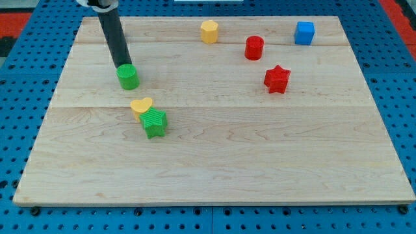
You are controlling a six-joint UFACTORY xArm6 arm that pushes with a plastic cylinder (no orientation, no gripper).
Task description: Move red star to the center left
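The red star (pixel 277 79) lies on the wooden board (pixel 214 162) right of centre, toward the view's top. My tip (pixel 123 65) stands at the upper left, touching or just behind the top of the green cylinder (pixel 128 77), far to the left of the red star. The dark rod rises from there to the view's top edge.
A yellow heart (pixel 141 106) touches a green star (pixel 155 122) below the green cylinder. A yellow hexagon (pixel 208 31), a red cylinder (pixel 254 47) and a blue cube (pixel 304 32) stand along the top. Blue pegboard surrounds the board.
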